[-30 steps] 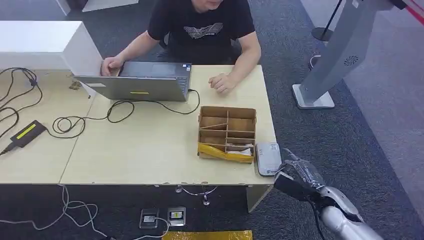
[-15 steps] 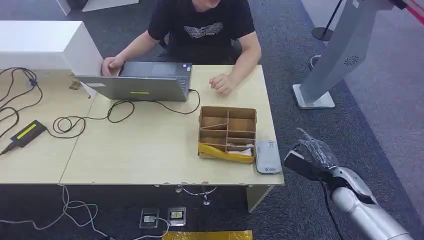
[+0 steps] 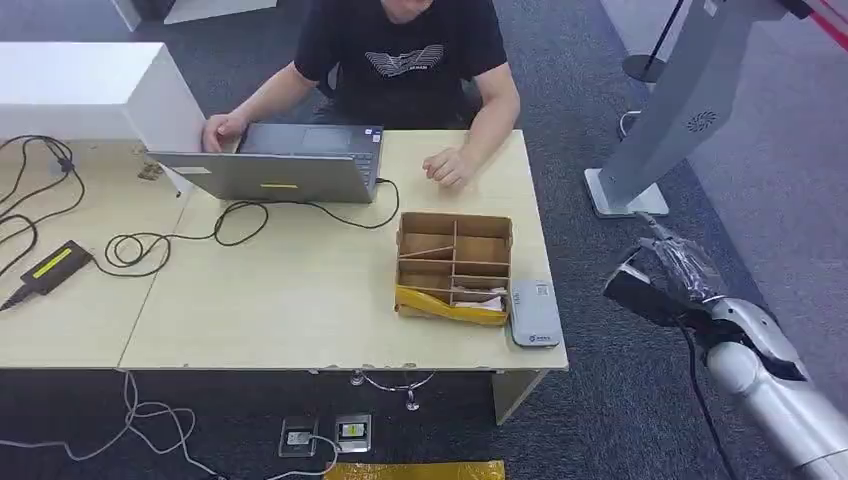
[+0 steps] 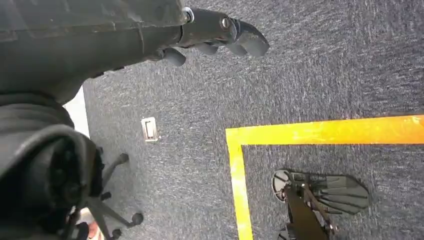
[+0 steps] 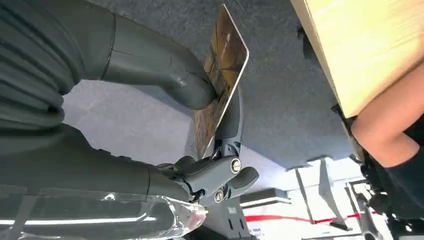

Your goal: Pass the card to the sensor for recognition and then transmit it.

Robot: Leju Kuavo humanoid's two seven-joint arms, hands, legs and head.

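Here the right hand hangs off the desk's end, out over the dark carpet, with the card pinched between its thick thumb and the darker fingers behind it. The card stands on edge in that pinch, its free end poking out past the fingertips. The left hand hangs low over the carpet near a yellow floor line, fingers loosely curled and holding nothing.

The sensor, a flat grey pad, lies on the desk corner well apart from the right hand, on its inner side, touching or just beside the cardboard box with its dividers. A person sits at the far side of the desk, one hand on a laptop and the other hand resting on the desk beyond the box.

Judging from this, the card is held apart from the sensor, so either the reading or the handing on is the step in hand.

The hold looks thin: a pinch low on the card, with much of the card unsupported. A quick swing or a knock against the desk edge could twist it loose, and a dropped card would land on the carpet. If the card meets the sensor edge-on and not flat, it may fail to read. The box wall close beside the sensor leaves little room for the fingers.
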